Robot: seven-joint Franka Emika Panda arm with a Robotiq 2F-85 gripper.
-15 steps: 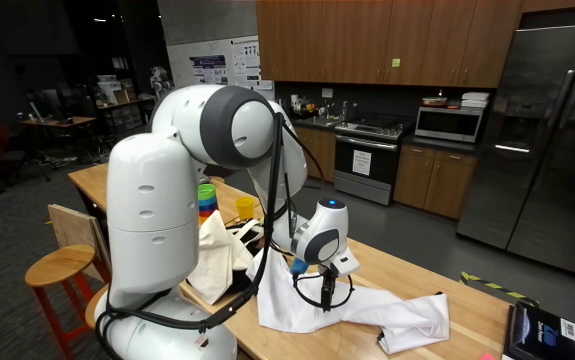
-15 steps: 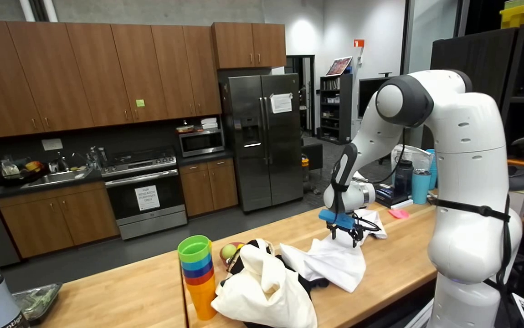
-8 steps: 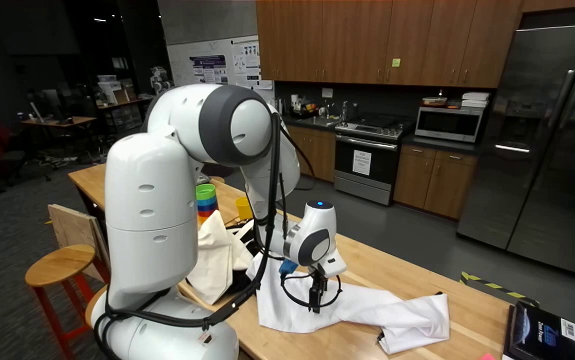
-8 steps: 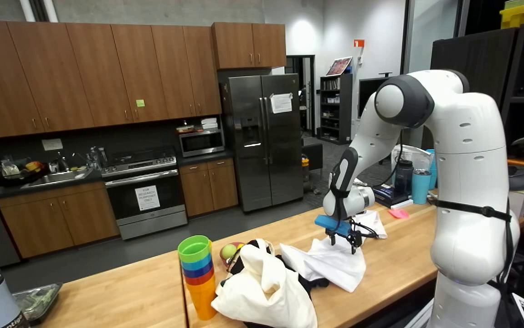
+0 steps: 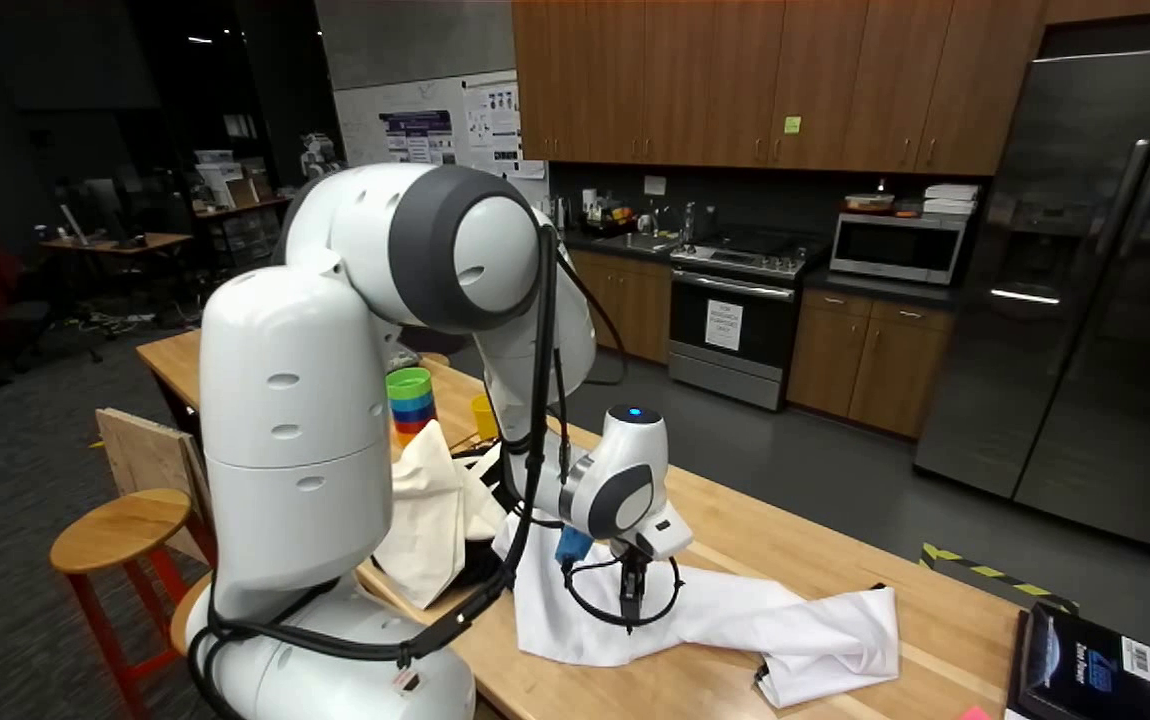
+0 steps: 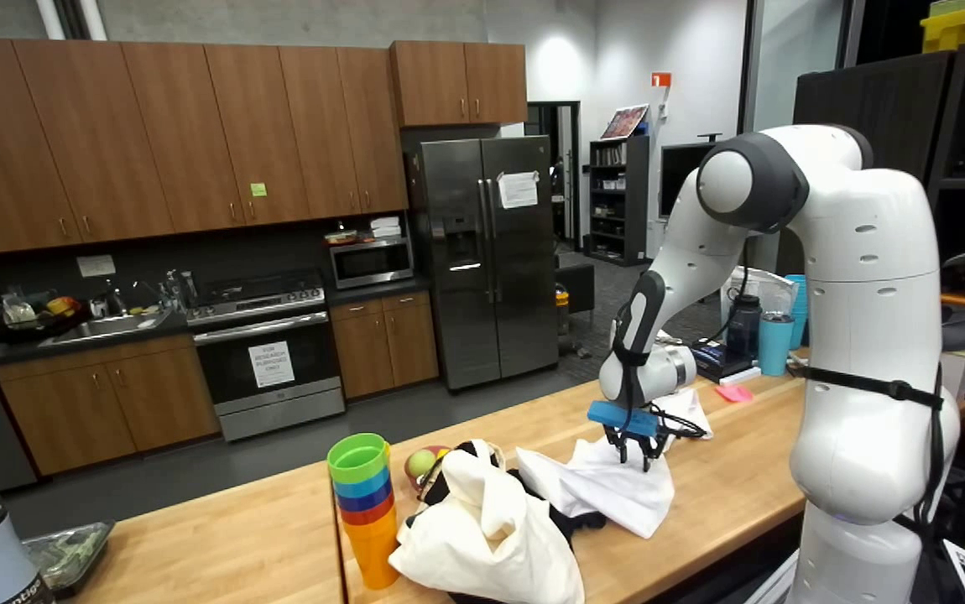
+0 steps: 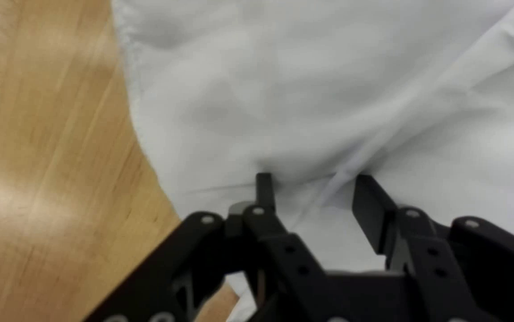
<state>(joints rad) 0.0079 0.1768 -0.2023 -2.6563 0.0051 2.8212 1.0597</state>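
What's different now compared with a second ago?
The claw has moved lower over the white cloth and a little toward the cream bag. Its fingers have drawn closer together but remain apart, nothing clearly gripped yet. The cloth, bag and stacked cups look unmoved.

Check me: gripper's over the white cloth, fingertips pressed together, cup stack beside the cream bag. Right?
Not quite: the fingertips aren't pressed together. The wrist view shows them apart, with a ridge of the white cloth between them. The rest is right: gripper over the white cloth, cup stack beside the cream bag.
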